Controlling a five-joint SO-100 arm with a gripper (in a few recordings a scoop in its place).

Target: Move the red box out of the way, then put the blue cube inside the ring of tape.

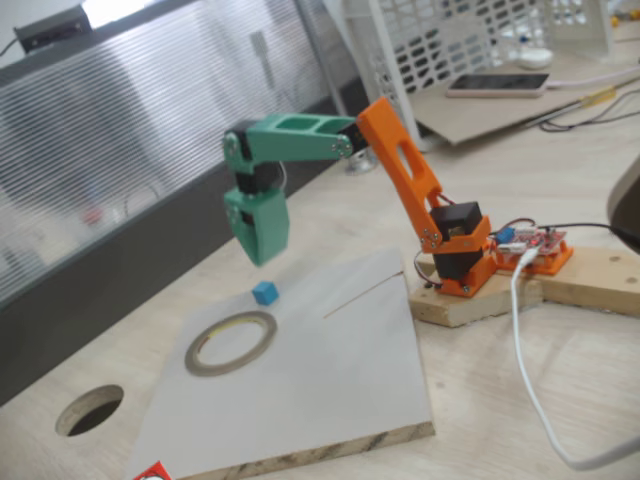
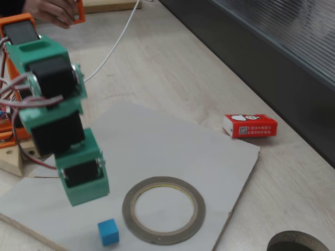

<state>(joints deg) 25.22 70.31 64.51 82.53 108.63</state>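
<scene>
In both fixed views a green and orange robot arm stands on a pale wooden worktop [image 1: 560, 200], bolted to a small wooden block [image 1: 600, 280]; a white board [image 1: 330, 370] lies flat on the worktop beside the block, and the arm reaches over it; the gripper [image 1: 258, 232], a green boxy end piece, hangs in the air pointing down at the board, touching nothing, and whether its jaws are apart or together cannot be told; the blue cube [image 1: 265, 292] sits on the board just beneath the gripper, apart from it; the ring of tape [image 1: 230, 343], flat and tan, lies on the board just beside the cube, its round opening showing only bare board; in a fixed view the red box [image 2: 250, 126] lies flat on the bare worktop just off the board's far right edge, well apart from the ring and the cube; a dark round hole [image 1: 90, 410] is cut through the worktop near the board's near corner; a white cable [image 1: 530, 380] trails across the worktop from the arm's base.
</scene>
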